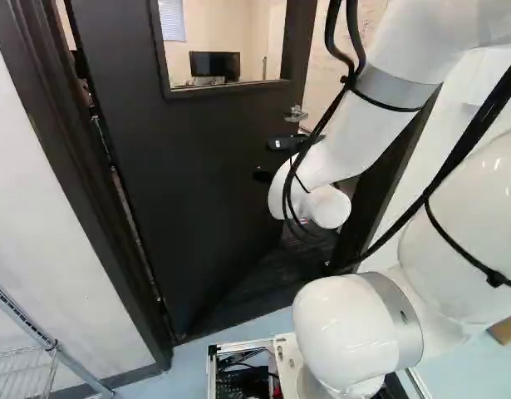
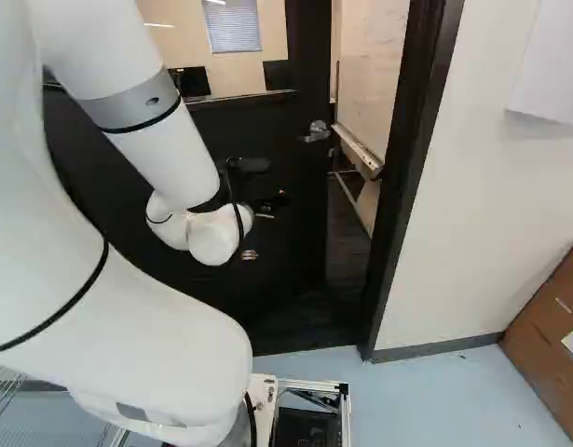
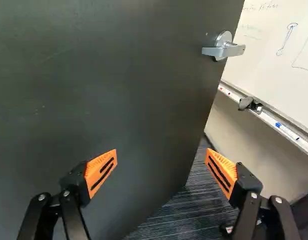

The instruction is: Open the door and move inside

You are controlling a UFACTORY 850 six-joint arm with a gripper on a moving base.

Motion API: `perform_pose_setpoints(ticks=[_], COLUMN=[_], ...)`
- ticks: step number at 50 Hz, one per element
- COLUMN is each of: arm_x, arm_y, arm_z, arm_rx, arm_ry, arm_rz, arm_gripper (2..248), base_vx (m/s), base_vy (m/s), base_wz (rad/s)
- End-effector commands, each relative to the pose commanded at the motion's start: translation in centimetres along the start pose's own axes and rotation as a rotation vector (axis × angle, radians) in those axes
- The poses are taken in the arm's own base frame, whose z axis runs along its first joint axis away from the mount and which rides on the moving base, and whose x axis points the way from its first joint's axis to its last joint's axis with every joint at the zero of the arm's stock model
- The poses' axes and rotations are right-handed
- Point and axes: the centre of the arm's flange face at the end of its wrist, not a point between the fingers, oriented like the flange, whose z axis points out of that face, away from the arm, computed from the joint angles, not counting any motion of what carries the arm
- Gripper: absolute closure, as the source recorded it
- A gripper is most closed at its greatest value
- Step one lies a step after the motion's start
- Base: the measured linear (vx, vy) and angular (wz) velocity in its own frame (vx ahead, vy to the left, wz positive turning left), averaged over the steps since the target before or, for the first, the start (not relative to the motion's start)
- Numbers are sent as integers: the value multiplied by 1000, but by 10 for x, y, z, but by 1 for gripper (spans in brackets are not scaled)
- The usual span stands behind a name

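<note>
Where the door (image 3: 118, 100) stands: ajar, swung inward, gap on its handle side.
Handle (image 3: 224, 46): near the door's free edge, ungripped; probably needs no turning, as the door appears unlatched.
End effector (image 3: 162, 157): spread wide, empty, facing the door, presumably placed to push it further.
Tray (image 3: 269, 119): beyond the door; holds markers (image 3: 287, 131).
Cardboard box (image 2: 547, 345): outside the door; contents cannot be told.

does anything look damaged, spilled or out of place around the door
No, nothing stands out. The door is partly open, its lever handle shows no visible damage, and the markers sit in the whiteboard tray. I see no spill on the visible floor.
</note>
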Motion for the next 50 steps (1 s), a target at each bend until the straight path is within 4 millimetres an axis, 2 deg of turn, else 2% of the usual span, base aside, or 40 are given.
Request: perform_pose_setpoints(ticks=[31,50], arm_x=[0,0], arm_y=[0,0], arm_z=[0,1], arm_rx=[0,1], arm_ry=[0,0], arm_rz=[0,0], arm_gripper=[3,3], base_vx=[86,11], base_vy=[62,2], base_wz=[-12,-1])
